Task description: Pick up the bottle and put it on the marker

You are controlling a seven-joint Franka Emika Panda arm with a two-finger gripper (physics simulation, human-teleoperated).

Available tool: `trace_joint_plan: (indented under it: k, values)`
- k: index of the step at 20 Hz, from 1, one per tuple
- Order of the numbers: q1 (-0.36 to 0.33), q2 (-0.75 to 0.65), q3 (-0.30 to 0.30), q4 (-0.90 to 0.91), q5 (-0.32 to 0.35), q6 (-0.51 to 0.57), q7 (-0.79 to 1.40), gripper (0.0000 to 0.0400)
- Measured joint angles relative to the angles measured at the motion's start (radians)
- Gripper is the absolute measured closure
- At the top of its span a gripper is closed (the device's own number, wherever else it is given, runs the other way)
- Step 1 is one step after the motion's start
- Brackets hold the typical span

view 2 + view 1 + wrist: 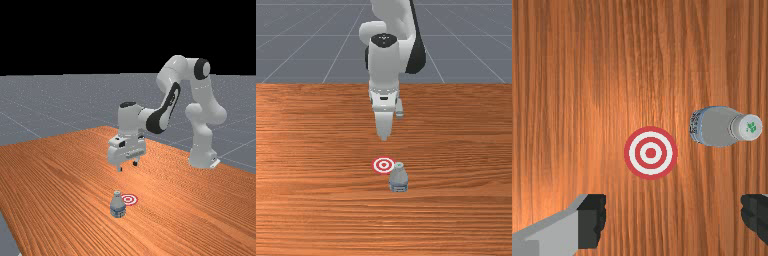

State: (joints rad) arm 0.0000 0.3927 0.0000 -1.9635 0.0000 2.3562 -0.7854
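And here the arm [171,100] is seen in the far view, held in a high arch: up it is carried from its base [201,158], bent over at the elbow [189,66], then brought down and out toward the far view's left as far as the wrist joint [152,120]. Below that, the hand [128,150] is pointed straight down and held well above the table [316,150]. The gripper [127,166] is spread wide, nothing gripped! In the wrist view a broad gap is left between its fingers [592,222], with bare wood seen through it.

In the front view, the arm is reached out toward the camera, and its downturned hand is lined up with the marker [383,165], though set farther back, on the base's side of it. The red-and-white rings can be made out clearly.

And the bottle [398,179]? Stood upright on the table, it is, off the marker but near it, toward the front view's right and closer to that camera. In the far view it is found at the marker's left and nearer the viewer. A strip of wood is shown between the two in the wrist view, the green-marked cap [747,127] turned up to the camera. By neither finger is the bottle touched.
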Motion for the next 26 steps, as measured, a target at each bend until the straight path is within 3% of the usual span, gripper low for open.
trace_joint_plan:
  k: [1,2,3,5,6,7,8,10,14,26]
  values:
    - [-0.014,0.002,-0.002,0.004,0.005,-0.002,-0.040,0.0157]
    - [-0.030,0.003,-0.008,0.006,0.007,-0.002,-0.055,0.0252]
    - [-0.040,0.004,-0.012,0.007,0.008,-0.003,-0.065,0.0310]
    - [-0.057,0.007,-0.017,0.012,0.012,-0.005,-0.093,0.0367]
    - [-0.065,0.004,-0.021,0.004,0.013,0.010,-0.099,0.0223]
    - [-0.070,0.003,-0.022,0.000,0.015,0.019,-0.104,0.0135]
    - [-0.072,-0.003,-0.023,-0.010,0.015,0.024,-0.104,0.0082]
    - [-0.068,-0.011,-0.028,-0.019,0.003,0.012,-0.095,0.0030]
    - [-0.074,-0.025,-0.024,-0.036,0.012,0.014,-0.110,0.0004]
    - [-0.064,-0.032,-0.022,-0.031,0.011,0.003,-0.092,0.0000]
